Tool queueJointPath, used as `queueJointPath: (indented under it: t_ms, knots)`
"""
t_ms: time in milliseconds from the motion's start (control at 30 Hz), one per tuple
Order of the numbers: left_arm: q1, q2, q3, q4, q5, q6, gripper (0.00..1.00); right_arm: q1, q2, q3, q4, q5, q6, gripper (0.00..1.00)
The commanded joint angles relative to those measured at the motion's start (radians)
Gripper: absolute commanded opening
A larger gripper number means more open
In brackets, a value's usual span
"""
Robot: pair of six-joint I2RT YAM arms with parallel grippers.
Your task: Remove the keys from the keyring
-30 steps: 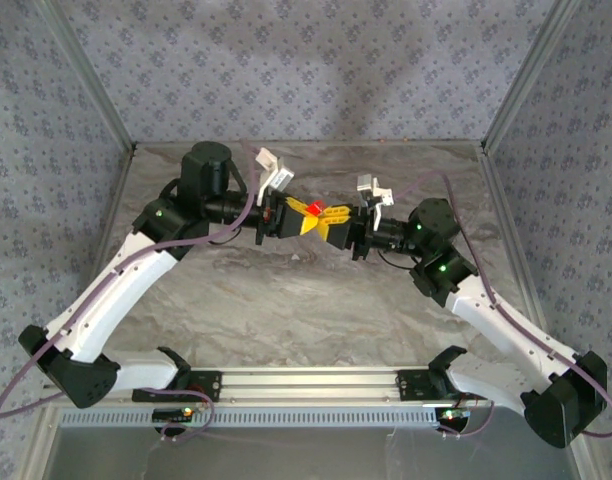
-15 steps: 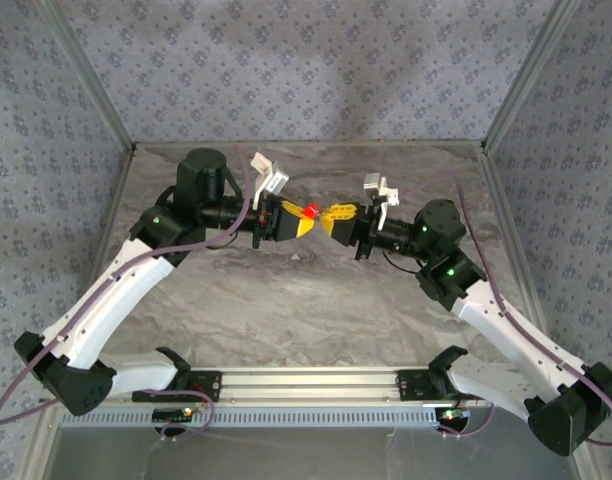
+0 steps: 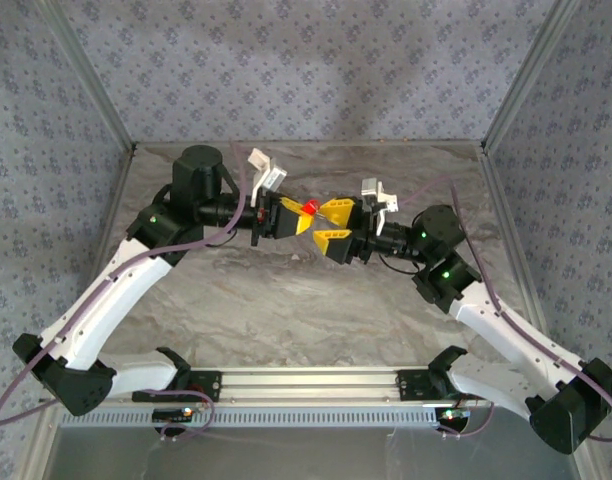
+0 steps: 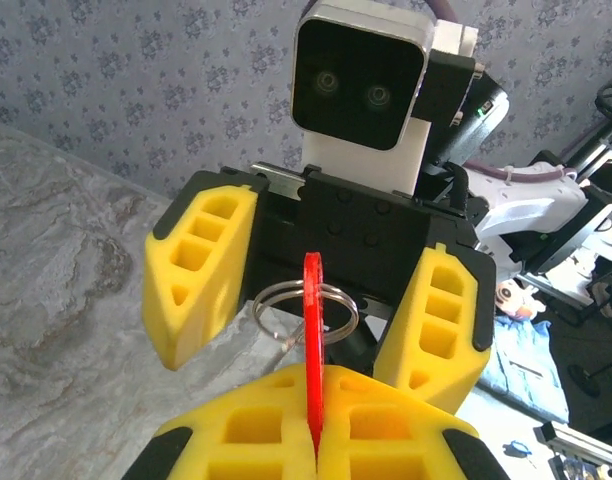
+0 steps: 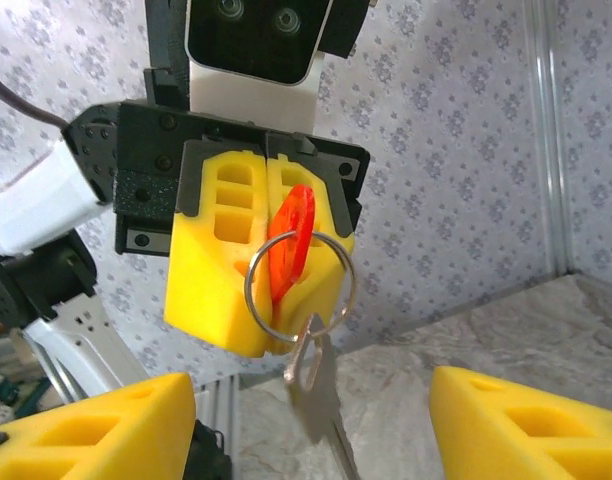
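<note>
L pincer (image 3: 302, 222) clamps keyring tag (image 5: 289, 235), R pincer (image 3: 331, 226) apart. Key (image 5: 316, 385) dangles 6 o'clock: light, slick; I'd pinch blade.

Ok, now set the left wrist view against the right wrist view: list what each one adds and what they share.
Left wrist view adds: the right gripper seen from the front, jaws spread wide, with its wrist camera above. Right wrist view adds: a silvery key hanging from the silver ring, and the left gripper seen from the front. Shared: the red tag clamped in the left gripper's shut jaws, with the silver ring on it.
</note>
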Motion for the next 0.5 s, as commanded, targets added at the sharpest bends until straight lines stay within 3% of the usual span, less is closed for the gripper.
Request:
queueJointPath:
  t_ms: [0,267,467]
  knots:
    - [-0.001,-0.001,0.037,0.028,0.041,-0.023,0.0,0.003,-0.019,-0.008,0.072,-0.015,-0.001,0.73]
    - [-0.016,0.011,0.053,0.031,0.048,-0.034,0.0,0.016,-0.007,-0.015,0.147,0.018,-0.007,0.76]
    - [-0.021,0.01,0.051,0.049,0.051,-0.048,0.0,0.03,0.015,-0.002,0.187,-0.013,0.0,0.72]
